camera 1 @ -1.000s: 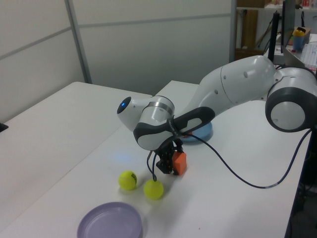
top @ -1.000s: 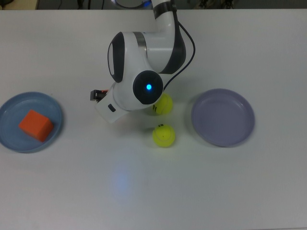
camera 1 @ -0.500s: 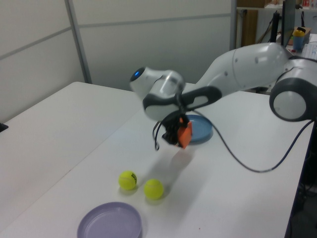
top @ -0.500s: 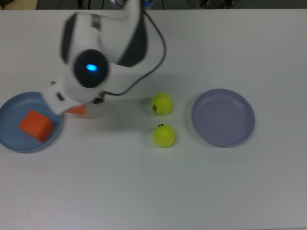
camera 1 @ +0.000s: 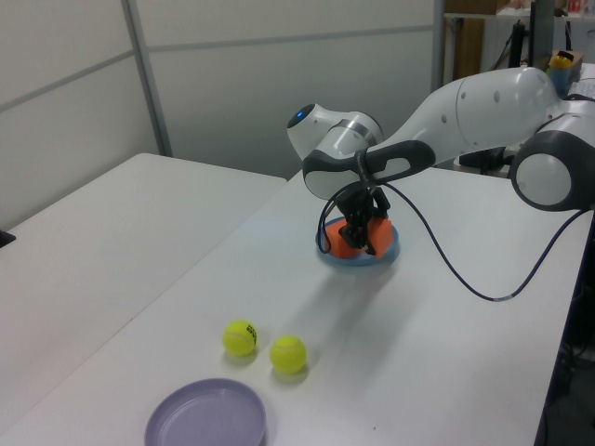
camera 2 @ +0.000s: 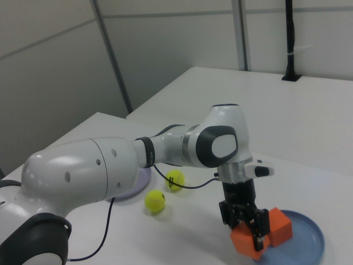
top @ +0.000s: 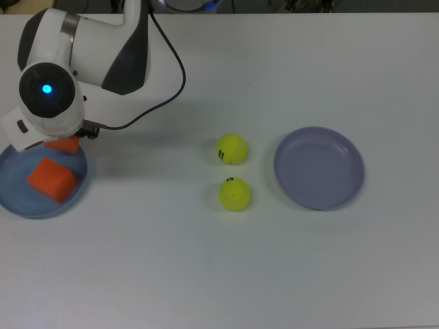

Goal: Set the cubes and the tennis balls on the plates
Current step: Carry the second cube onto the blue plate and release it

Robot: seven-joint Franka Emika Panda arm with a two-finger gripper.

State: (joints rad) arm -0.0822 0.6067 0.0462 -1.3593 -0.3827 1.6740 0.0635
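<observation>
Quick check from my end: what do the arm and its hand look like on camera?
The arm has glossy white rounded shells with dark grey joint bands. A blue light glows on one joint cap. A thin black cable loops alongside it. The hand is small and black.

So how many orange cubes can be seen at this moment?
2. One orange cube lies in the light blue plate. The second cube is held in the gripper above the plate's edge, next to the first. None appears hidden.
</observation>
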